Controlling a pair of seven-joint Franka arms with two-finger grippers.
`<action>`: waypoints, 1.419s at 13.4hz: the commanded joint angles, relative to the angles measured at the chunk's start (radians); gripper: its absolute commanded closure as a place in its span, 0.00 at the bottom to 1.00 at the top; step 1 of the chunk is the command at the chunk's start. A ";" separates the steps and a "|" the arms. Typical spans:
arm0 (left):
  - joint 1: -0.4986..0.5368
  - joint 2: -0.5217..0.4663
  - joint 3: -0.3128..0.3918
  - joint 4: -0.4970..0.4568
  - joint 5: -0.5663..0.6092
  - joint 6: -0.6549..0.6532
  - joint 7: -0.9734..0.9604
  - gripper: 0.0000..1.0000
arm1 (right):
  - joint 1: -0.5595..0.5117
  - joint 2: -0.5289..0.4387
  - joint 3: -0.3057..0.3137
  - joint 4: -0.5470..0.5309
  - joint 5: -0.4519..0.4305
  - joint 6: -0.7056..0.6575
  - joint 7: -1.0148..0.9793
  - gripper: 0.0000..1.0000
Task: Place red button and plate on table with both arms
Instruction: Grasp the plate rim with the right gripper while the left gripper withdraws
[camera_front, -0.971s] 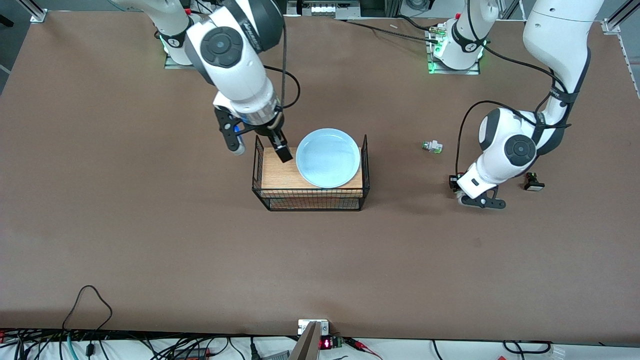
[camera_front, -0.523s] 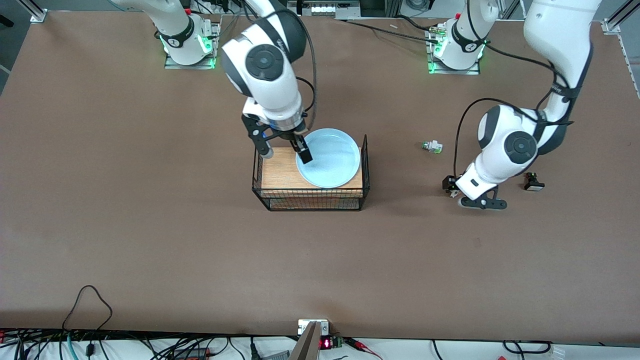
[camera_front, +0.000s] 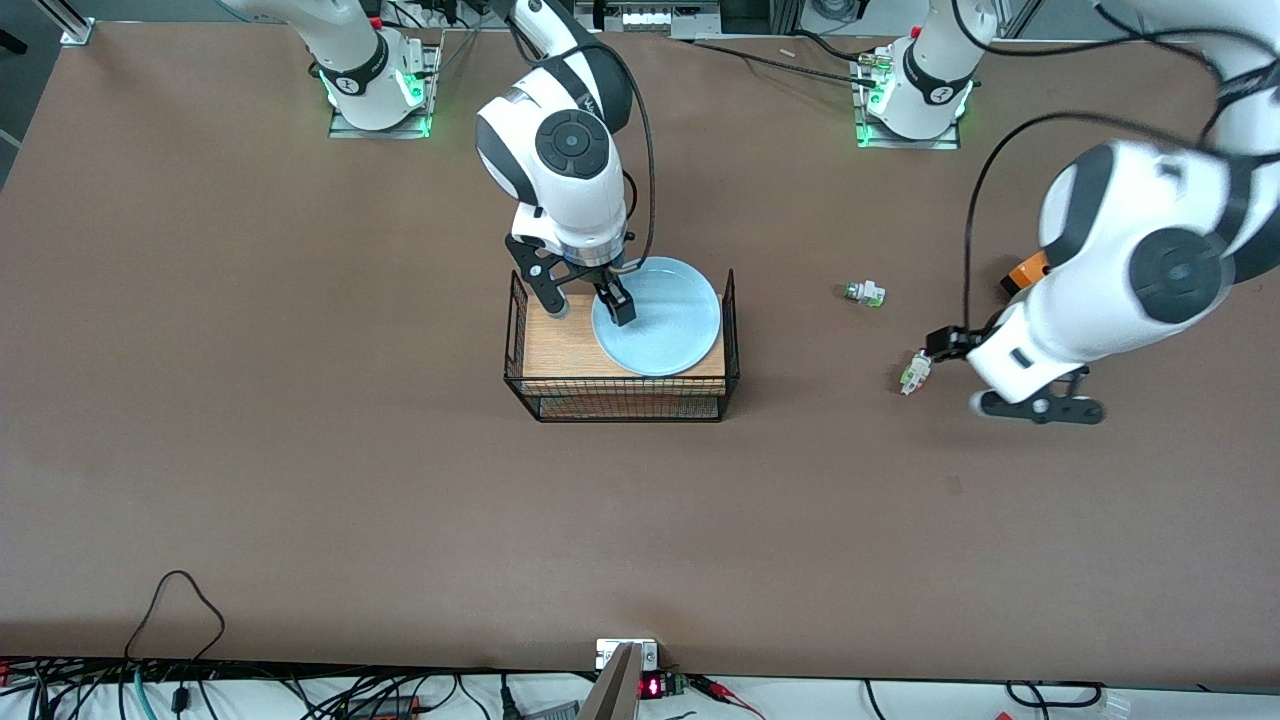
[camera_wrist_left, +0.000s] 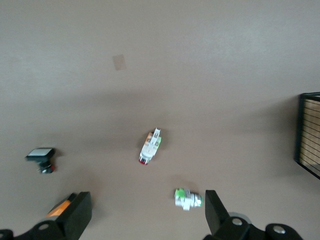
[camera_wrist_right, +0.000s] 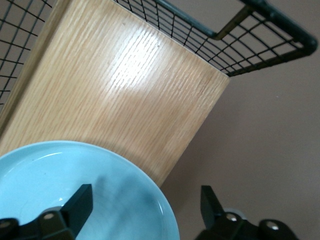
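Note:
The red button (camera_front: 912, 373) lies free on the table (camera_front: 300, 480), toward the left arm's end. My left gripper (camera_front: 990, 378) is open and empty, high above the table beside the button. In the left wrist view the button (camera_wrist_left: 149, 148) lies well clear of the open gripper (camera_wrist_left: 147, 200). The light-blue plate (camera_front: 665, 325) sits on the wood-topped wire rack (camera_front: 620, 395). My right gripper (camera_front: 588, 303) is open and straddles the plate's rim at the right arm's end. One finger is inside the plate (camera_wrist_right: 75, 190) and the other is outside it.
A small switch with a green-silver head (camera_front: 864, 293) lies farther from the front camera than the red button; it also shows in the left wrist view (camera_wrist_left: 188, 198). A black switch with a white face (camera_wrist_left: 41, 155) and an orange item (camera_front: 1025, 270) lie under the left arm.
My left arm has risen high above the table, and the red button stays on the table. My right gripper has moved from the rack's end onto the plate's rim and come lower.

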 joint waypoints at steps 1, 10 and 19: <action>0.010 0.010 -0.012 0.133 0.018 -0.132 0.057 0.00 | 0.020 0.004 -0.012 -0.010 -0.015 0.009 0.010 0.21; 0.021 -0.290 0.109 -0.152 -0.043 0.015 0.181 0.00 | 0.037 0.014 -0.009 -0.010 0.043 0.024 0.024 1.00; -0.043 -0.280 0.213 -0.124 -0.038 -0.063 0.198 0.00 | 0.007 -0.178 -0.009 0.005 0.180 -0.238 0.007 1.00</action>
